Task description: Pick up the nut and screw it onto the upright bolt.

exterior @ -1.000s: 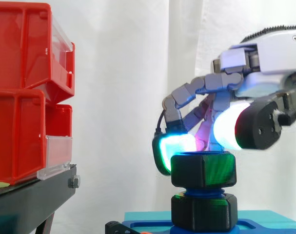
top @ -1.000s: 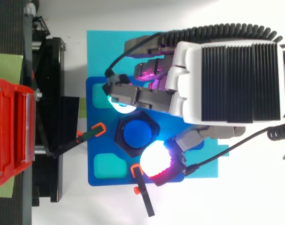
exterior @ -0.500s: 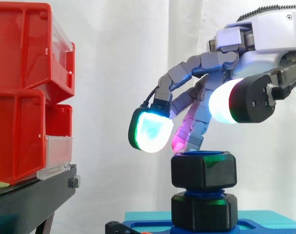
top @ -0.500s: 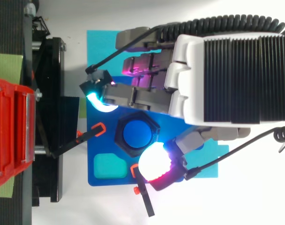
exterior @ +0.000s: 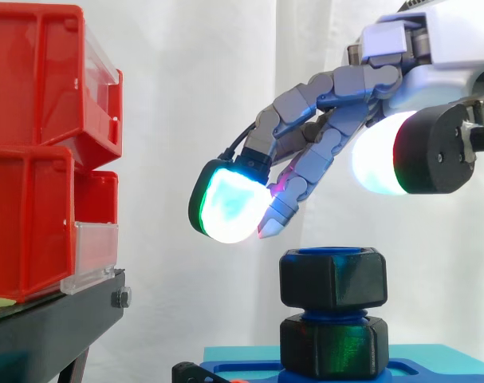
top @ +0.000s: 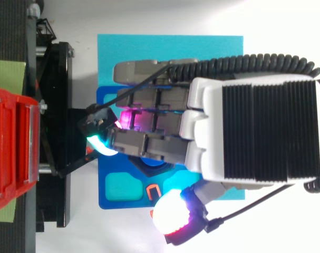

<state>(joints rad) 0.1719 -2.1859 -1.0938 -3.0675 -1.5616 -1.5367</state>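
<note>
A black hexagonal nut (exterior: 333, 278) sits on top of an upright blue bolt (exterior: 331, 316), which rises from a blue base plate (exterior: 249, 372); the robot hand (exterior: 421, 76) hovers just above the nut without touching it, fingers spread, nearly straight and holding nothing; one glowing cyan fingertip (exterior: 226, 209) points down and left; red bins (exterior: 42, 152) are stacked at the left on a black stand (exterior: 50, 327).
</note>
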